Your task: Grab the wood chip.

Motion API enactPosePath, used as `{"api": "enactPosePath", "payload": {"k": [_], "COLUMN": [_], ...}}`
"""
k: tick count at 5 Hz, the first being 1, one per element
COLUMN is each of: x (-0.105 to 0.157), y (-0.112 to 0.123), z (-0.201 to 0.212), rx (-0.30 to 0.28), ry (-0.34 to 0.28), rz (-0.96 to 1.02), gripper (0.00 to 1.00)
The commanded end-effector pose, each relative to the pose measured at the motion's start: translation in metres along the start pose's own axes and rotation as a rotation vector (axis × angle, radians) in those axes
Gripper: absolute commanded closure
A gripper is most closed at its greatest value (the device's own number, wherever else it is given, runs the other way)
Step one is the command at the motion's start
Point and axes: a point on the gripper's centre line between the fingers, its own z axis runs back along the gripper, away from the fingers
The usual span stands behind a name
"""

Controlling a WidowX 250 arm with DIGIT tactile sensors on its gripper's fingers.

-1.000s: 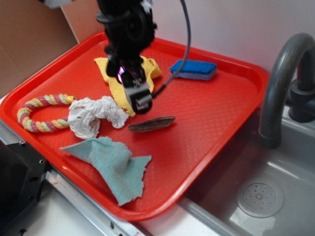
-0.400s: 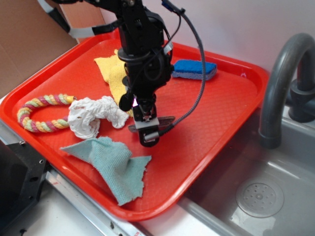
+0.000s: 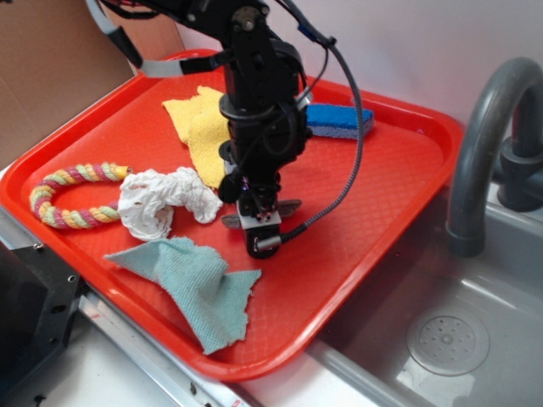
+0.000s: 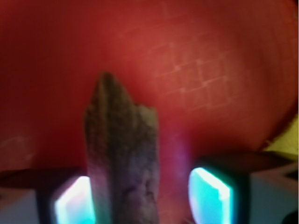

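Wood chip [image 4: 122,158]: flat dark brown sliver, rough grain, pointed tip, lying on the red tray [image 3: 373,203]. In the wrist view it runs up between the two fingers [image 4: 210,189], close against the left pad, with a gap of tray showing before the right pad. Gripper [image 3: 259,227] is down at the chip with its jaws spread to either side, not closed on it (pads glow cyan, blurred). From the exterior view only the chip's two ends [image 3: 291,204] show past the gripper.

Tray surface: hard plastic with a fine grid texture.

Just left of the gripper: crumpled white paper towel [image 3: 157,199]. Further left, a braided rope toy [image 3: 64,191] in pastel strands, curved into a loop. In front of the gripper, a teal woven cloth [image 3: 199,288] with ragged edges. Behind the arm, a folded yellow cloth [image 3: 199,127]; to the right behind it, a blue rectangular sponge [image 3: 339,120].

Off the tray to the right: grey faucet [image 3: 488,144] and steel sink [image 3: 441,339].
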Motion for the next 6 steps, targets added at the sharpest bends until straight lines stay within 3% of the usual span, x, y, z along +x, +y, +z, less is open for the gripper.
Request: {"api": "enactPosePath", "payload": {"k": [1, 2, 5, 6], "x": [-0.005, -0.003, -0.038, -0.061], "y": [-0.022, -0.018, 0.055, 0.069], "z": [-0.014, -0.014, 0.123, 0.16], "rx": [0.031, 0.047, -0.098, -0.1], "ry": [0.025, 0.033, -0.236, -0.296], "rz": [-0.085, -0.058, 0.325, 0.429], "gripper": [1.0, 1.0, 1.0, 1.0]}}
